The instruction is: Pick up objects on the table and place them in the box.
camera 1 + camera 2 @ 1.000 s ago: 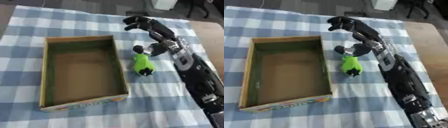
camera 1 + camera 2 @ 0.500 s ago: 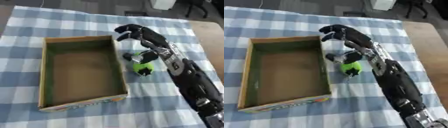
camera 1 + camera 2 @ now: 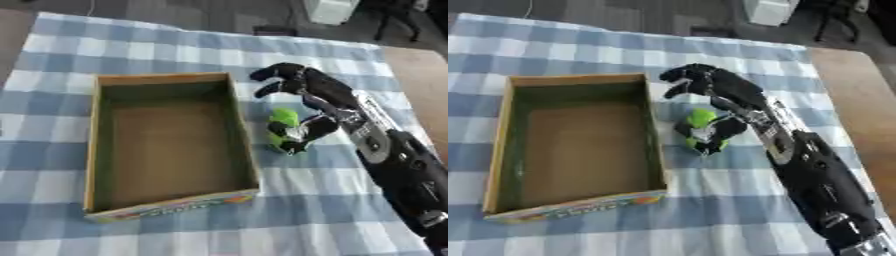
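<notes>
A small bright green object [image 3: 282,121] with a dark lower end lies on the checked cloth just right of the open cardboard box [image 3: 102,150]. My right hand [image 3: 308,89] hovers over it from the right. The fingers curl above and beyond the green object and the thumb [image 3: 308,132] reaches across its near face. The box is empty, with its brown floor showing. My left hand is out of sight.
A blue and white checked cloth [image 3: 166,45] covers the table. Bare brown tabletop [image 3: 859,95] shows at the right edge. Dark floor and a pale object [image 3: 332,10] lie beyond the far edge. My right forearm [image 3: 402,170] crosses the lower right.
My right hand has moved lower over the green object, and the thumb has come across its near face. The object is about where it was.
</notes>
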Robot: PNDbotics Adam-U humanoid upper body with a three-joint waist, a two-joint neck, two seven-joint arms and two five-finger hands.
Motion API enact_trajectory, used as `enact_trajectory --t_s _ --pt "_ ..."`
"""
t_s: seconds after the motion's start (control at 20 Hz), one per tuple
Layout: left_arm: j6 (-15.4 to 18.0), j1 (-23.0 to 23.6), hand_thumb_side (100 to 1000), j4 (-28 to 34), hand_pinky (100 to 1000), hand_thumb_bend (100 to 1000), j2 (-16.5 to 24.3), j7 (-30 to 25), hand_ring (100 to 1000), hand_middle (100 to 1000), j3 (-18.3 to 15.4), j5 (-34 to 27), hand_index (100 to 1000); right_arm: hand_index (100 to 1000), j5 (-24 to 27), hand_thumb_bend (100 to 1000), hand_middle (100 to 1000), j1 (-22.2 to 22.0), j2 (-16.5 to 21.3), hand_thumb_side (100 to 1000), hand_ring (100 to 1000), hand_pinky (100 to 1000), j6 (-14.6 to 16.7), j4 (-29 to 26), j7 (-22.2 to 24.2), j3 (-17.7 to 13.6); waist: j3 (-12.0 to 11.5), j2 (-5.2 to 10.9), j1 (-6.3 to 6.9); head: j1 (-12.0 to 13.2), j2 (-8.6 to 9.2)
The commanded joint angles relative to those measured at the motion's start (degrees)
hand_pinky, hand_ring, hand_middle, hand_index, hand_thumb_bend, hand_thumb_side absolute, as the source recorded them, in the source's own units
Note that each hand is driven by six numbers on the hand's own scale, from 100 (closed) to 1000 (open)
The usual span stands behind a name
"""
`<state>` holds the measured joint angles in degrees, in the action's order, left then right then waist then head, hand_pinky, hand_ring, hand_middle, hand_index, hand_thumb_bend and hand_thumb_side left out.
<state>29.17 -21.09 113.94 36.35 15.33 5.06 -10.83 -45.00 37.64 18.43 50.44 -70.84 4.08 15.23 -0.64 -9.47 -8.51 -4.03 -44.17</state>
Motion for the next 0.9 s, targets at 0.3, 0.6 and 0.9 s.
enact_trajectory --t_s 0.3,0.6,0.9 --pt "0.05 -0.38 945 0.66 397 365 0.77 -0.64 746 822 -0.08 -0.47 892 834 -0.67 368 887 -0.36 1.98 825 816 868 0.70 -0.26 1.08 0.57 0.13 1.08 0.54 0.08 0.05" --pt "0.13 -0.32 945 0.66 389 365 0.46 -1.05 746 822 0.10 -0.42 892 841 -2.85 371 895 1.48 -1.88 844 819 879 0.98 4.90 1.43 -1.97 0.11 0.93 0.81 -0.74 0.05" --pt "0.07 -0.31 944 0.66 382 364 0.28 -1.28 749 822 0.18 -0.44 893 870 -10.66 366 893 3.42 -5.11 854 816 882 0.59 12.23 -0.49 -5.02 0.07 0.75 0.79 -1.32 0.05"
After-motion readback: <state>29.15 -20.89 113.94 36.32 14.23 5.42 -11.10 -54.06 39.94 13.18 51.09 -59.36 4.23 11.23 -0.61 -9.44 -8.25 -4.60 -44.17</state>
